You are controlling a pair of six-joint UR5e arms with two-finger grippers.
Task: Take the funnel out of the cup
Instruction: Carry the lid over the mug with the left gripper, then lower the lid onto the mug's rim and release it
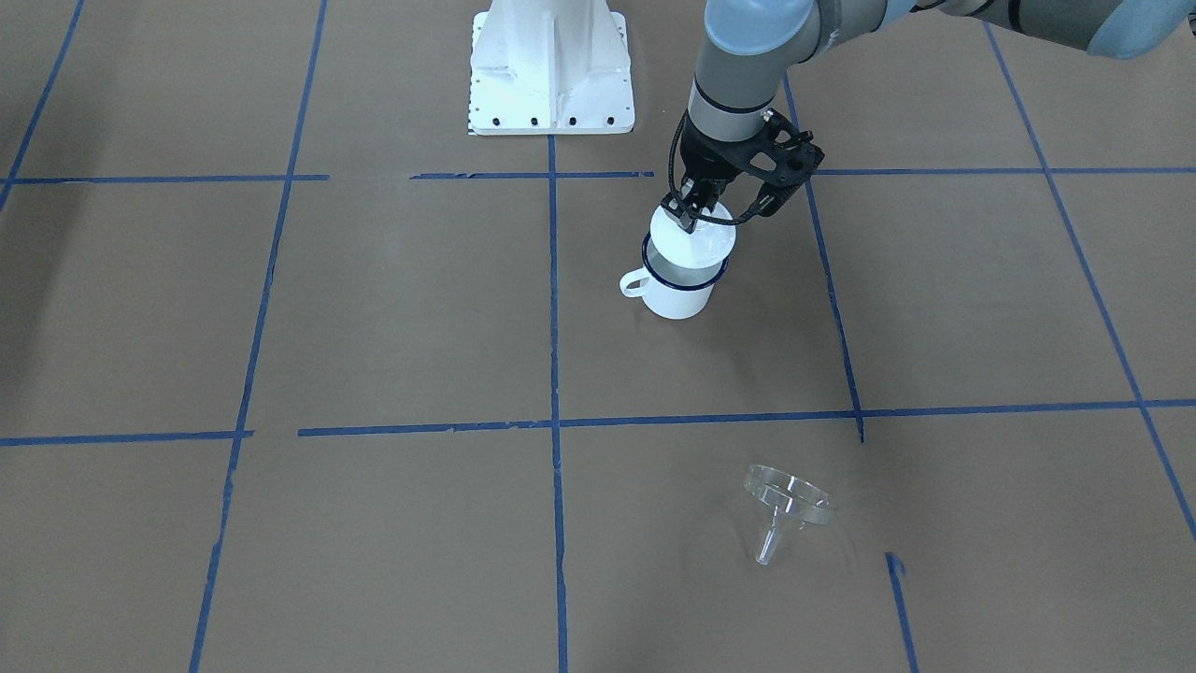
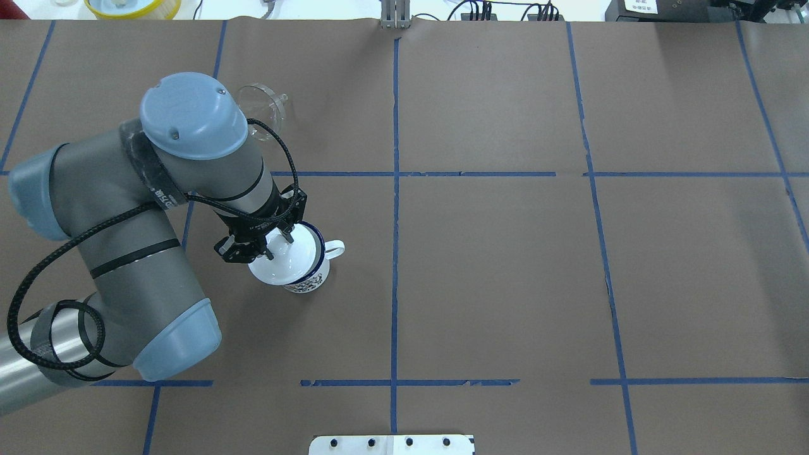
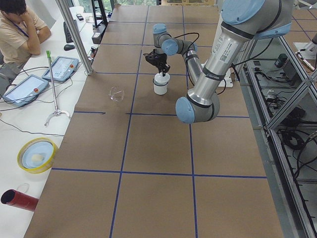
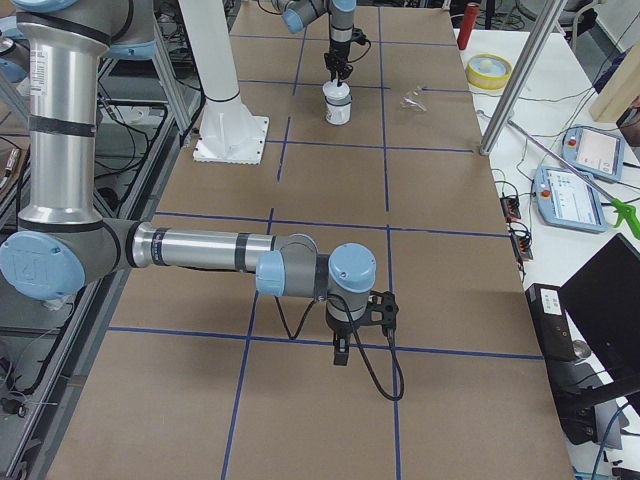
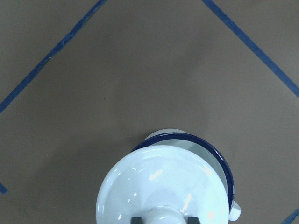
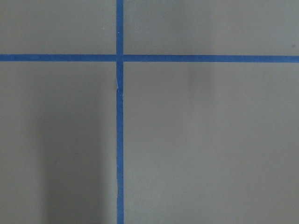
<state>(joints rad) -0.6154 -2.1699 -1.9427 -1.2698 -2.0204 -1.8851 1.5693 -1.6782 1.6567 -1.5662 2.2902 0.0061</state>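
Observation:
The clear funnel [image 1: 788,509] lies on its side on the brown table, far from the cup and outside it; it also shows in the overhead view [image 2: 262,110]. The white cup with the blue rim [image 1: 680,292] stands upright, handle out to the side [image 2: 314,272]. My left gripper [image 1: 696,210] is shut on the knob of a white domed lid [image 2: 284,256], held tilted over the cup's mouth; the left wrist view shows the lid [image 5: 159,186] above the cup's rim [image 5: 219,161]. My right gripper [image 4: 342,352] hangs over bare table far away; I cannot tell whether it is open or shut.
The robot's white base plate [image 1: 551,65] stands behind the cup. A yellow bowl [image 3: 37,154], a red cylinder [image 3: 17,199] and teach pendants lie on the side bench, where an operator sits. Blue tape lines cross the table.

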